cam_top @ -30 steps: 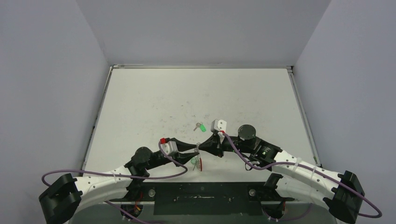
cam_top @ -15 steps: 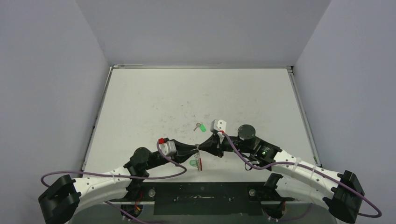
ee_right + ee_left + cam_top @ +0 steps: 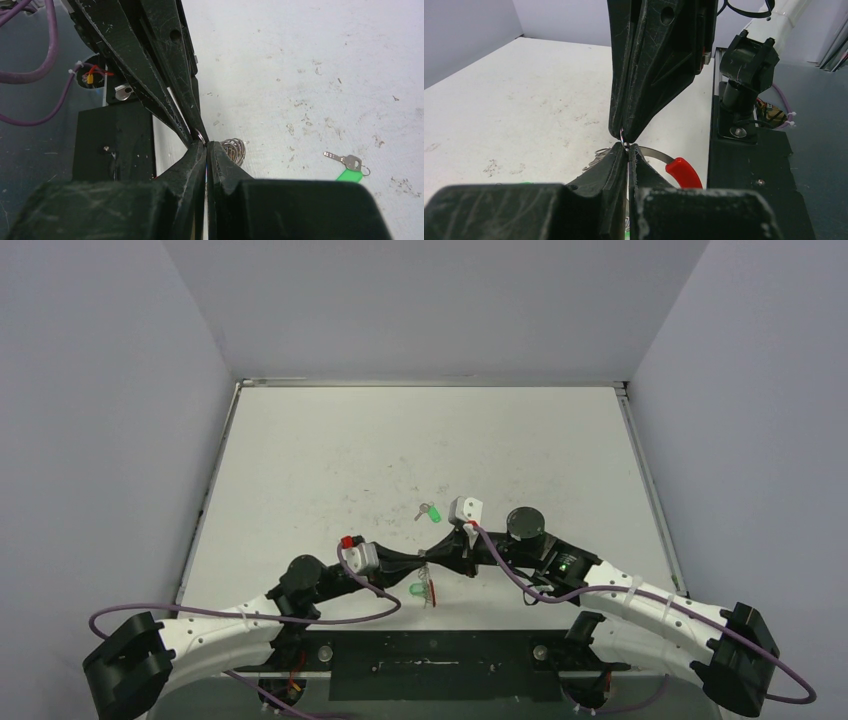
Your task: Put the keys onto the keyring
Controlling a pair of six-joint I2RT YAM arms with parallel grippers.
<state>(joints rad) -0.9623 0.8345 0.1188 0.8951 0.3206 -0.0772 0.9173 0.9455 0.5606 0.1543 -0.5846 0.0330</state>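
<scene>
Bare tabletop [image 3: 400, 440], both arms reach in over its near edge. The left end effector [image 3: 628, 152] and right end effector [image 3: 206, 149] meet tip to tip, both pressed together, pinching thin wire of the keyring [image 3: 680, 171]; its red segment hangs below. The loose keys [image 3: 348, 162] lie flat on the far side, apart from the tips and nearer the right arm, long axis left-right, green tag rightward.
</scene>
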